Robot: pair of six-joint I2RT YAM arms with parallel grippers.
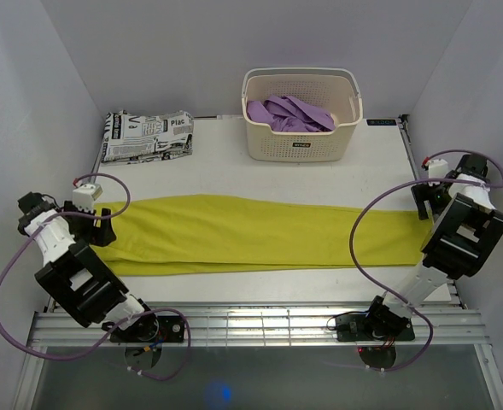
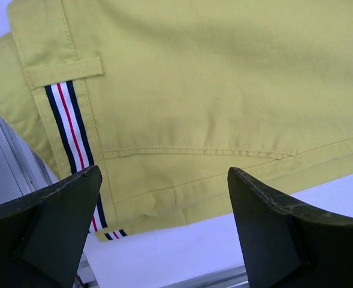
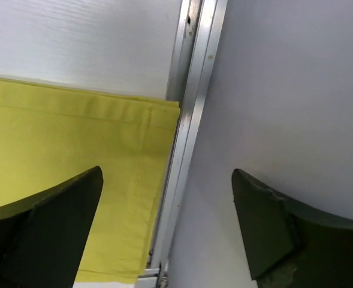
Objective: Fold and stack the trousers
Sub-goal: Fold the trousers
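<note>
Lying flat, trousers (image 1: 251,232) — mustard-yellow, stretched lengthwise, navy-white-red side stripe (image 2: 68,129)

I count one pair of trousers (image 1: 251,232) on one table (image 1: 225,175). There is one white basket (image 1: 302,149), and inside it purple cloth (image 1: 289,114); whether this is one garment or several, I cannot tell. There is one folded newspaper-print garment (image 1: 147,135). The arms are two, the left arm (image 1: 72,273) and the right arm (image 1: 460,235). They carry two grippers, the left gripper (image 2: 164,198) and the right gripper (image 3: 167,204), with two fingers (image 2: 56,216) on each. There are two purple cables (image 1: 352,243), one per arm. On the trousers I see one belt loop (image 2: 62,72) and one side ribbon (image 2: 74,138) of five stripes: two dark, two white, one red.
</note>
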